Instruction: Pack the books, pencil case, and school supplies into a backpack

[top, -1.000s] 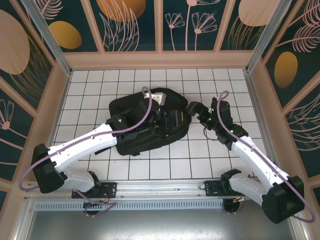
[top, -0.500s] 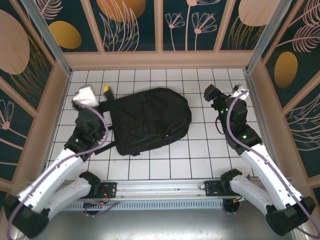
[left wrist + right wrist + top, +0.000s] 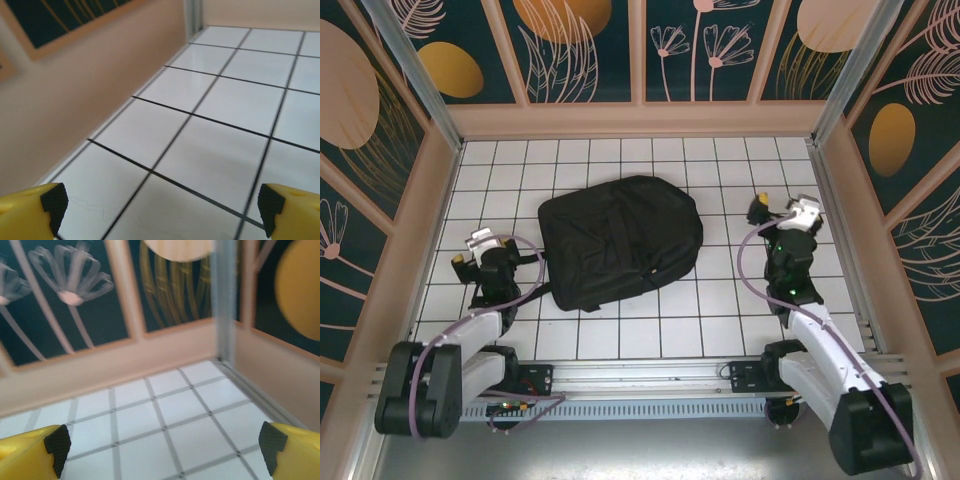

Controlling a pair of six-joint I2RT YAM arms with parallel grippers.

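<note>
While both arms reach forward from their bases at the near edge, a large black backpack (image 3: 620,240) lies flat in the middle of a white tiled table (image 3: 720,310), between the two arms and touching neither

Peach-coloured walls (image 3: 430,200) close in the table on the left, far and right sides, topped by dark panels (image 3: 580,50) painted with pale flowers and orange discs. A metal rail (image 3: 640,375) runs along the near edge, where the arm bases are bolted. Purple cables loop along both arms. Nothing stands between either arm and the backpack – only bare tiles

Left jaws: spread wide and released, holding nothing. From the left wrist camera, the two yellow fingertips (image 3: 47,205) with black pads sit at the lower corners, with bare tile and the left wall's foot between them. From above, these jaws are just left of the backpack's near left corner

Right jaws: also spread wide and released, gripping nothing. The right wrist camera shows its yellow fingertips (image 3: 287,442) framing tiles, the far right corner post and the flowered panels. From above, they hover over the tiles well to the right of the backpack

The backpack's long axis runs roughly left to right, slightly tilted, with its rounded end pointing right and its squarer end pointing left
</note>
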